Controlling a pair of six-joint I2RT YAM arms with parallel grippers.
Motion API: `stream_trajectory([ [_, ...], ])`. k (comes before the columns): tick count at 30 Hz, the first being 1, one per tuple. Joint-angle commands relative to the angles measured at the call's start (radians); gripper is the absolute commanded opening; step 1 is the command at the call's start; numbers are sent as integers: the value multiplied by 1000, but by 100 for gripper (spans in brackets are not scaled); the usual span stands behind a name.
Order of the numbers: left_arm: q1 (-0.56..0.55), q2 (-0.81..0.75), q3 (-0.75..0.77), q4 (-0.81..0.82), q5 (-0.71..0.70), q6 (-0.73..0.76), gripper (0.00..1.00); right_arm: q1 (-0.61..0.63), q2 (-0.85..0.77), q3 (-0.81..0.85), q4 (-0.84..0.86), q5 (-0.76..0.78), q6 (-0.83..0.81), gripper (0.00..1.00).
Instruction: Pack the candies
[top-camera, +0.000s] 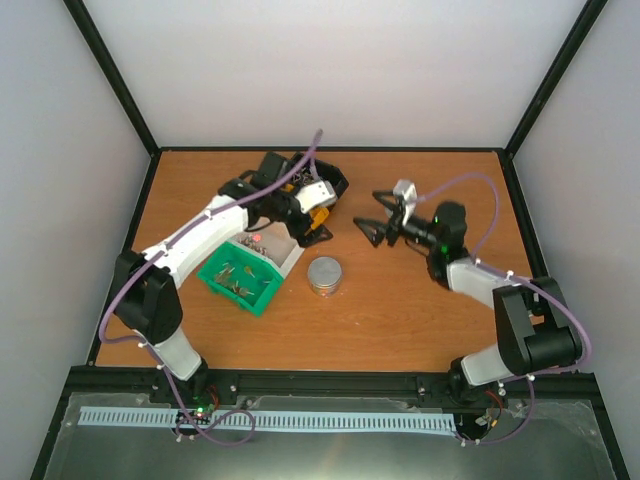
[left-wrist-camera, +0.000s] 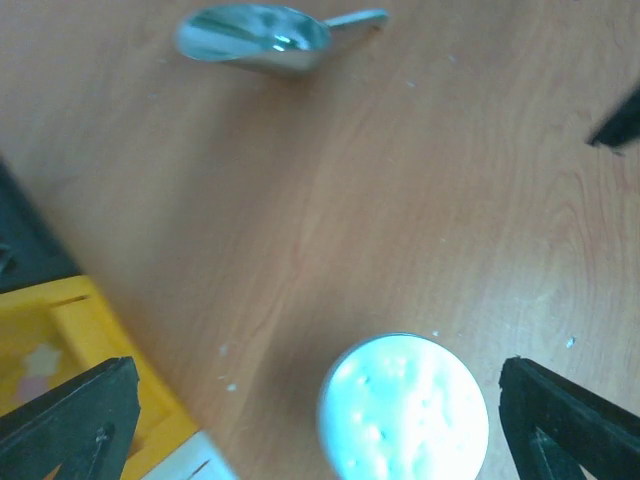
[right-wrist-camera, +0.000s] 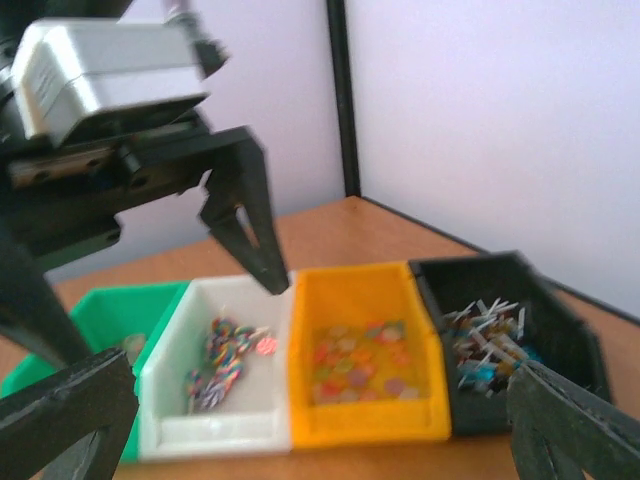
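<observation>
While pale walls (top-camera: 330, 70) and a black frame (top-camera: 113, 80) are closing in three sides of the space, a brown wooden worktop (top-camera: 420, 320) is carrying a green bin (right-wrist-camera: 110, 305), a white bin (right-wrist-camera: 215, 425), a yellow bin (right-wrist-camera: 365, 430) and a black bin (right-wrist-camera: 565, 335), which are sitting side by side in a touching row. The candies (right-wrist-camera: 225, 355) are lying loose inside these bins: a striped and red heap in the white bin, flat round orange and pink ones in the yellow bin, longer wrapped pieces in the black bin, and a few showing in the green bin from above. The left end effector (left-wrist-camera: 318, 375) is hanging with its fingers spread wide and nothing between them, one fingertip pointing down from high above the bins' edge, so the candies are sitting well below it, off to one side, untouched. A round jar (left-wrist-camera: 405, 410) is standing on the worktop under that arm's camera, and a metal scoop (left-wrist-camera: 255, 38) is lying farther off. The right end effector (right-wrist-camera: 320, 375) is gaping wide too, gripping nothing, facing the row from nearby with the candies apart from it.
</observation>
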Motion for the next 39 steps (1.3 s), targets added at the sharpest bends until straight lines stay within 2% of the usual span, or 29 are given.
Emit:
stream_trajectory([
  [1,89,-21,103,-94,53,-79,100,-16,-5,307,-680,-40,-98,100],
  [6,210,-61,110,-65,80,-160,100,-14,0,537,-1077,-8,-242,100],
  [10,334,-82,82,-35,138,-241,100,-56,-5,622,-1196,3,-291,100],
  [17,567,-91,9,10,249,-352,100,-171,-14,625,-1237,-16,-281,100],
  [21,640,-98,-58,45,249,-357,100,-275,13,606,-1250,-48,-278,100],
  [29,661,-156,-214,122,134,-343,100,-438,55,513,-1240,-82,-290,100],
  [35,661,-163,-257,145,110,-371,100,-473,71,464,-1245,-89,-319,100],
  [39,661,-155,-246,148,103,-398,100,-473,63,449,-1208,-102,-282,100],
])
